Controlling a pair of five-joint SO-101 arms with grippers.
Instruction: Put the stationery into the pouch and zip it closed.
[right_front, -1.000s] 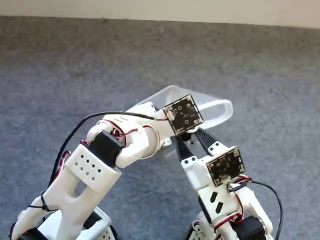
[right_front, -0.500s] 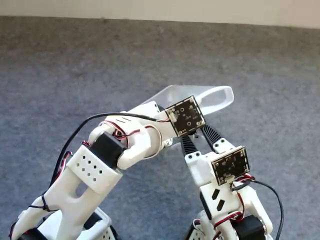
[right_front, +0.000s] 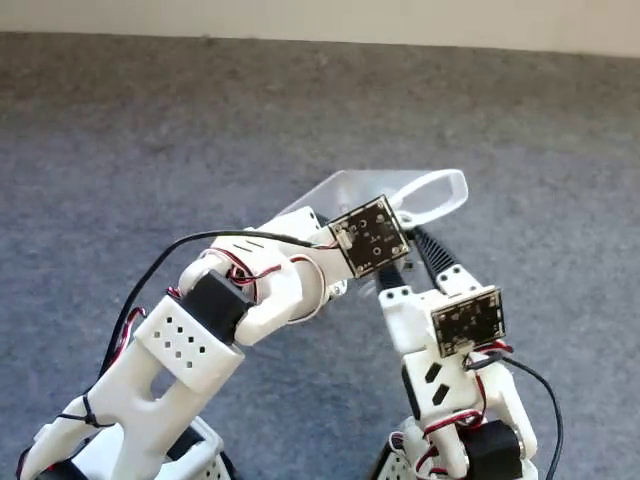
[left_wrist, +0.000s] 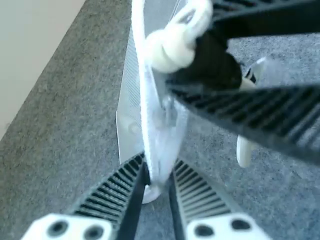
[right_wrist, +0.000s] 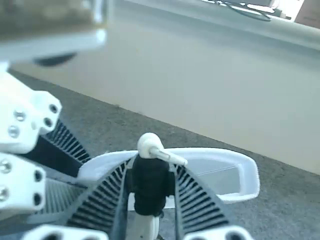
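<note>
**Pouch pinched on edge, stationery held beside it**

Nearest, the right gripper (right_wrist: 151, 167) is pressed onto the stationery (right_wrist: 150, 187). This is a short stick, black in the middle and white at both ends, held roughly upright with its rounded white top above the fingers.

Just past it, the left gripper (left_wrist: 156, 175) pinches the near end of the pouch (right_front: 360, 192) along its white zip strip.

The pouch is translucent with a ribbed face and is held on edge. Its long axis runs from the left gripper away to the right across the table (right_front: 150, 150), and the far end gapes in a rounded loop. The stationery is outside the pouch, just beside the strip; I cannot tell whether they touch.

Beyond the grey table is a pale wall (right_front: 300, 15).
</note>
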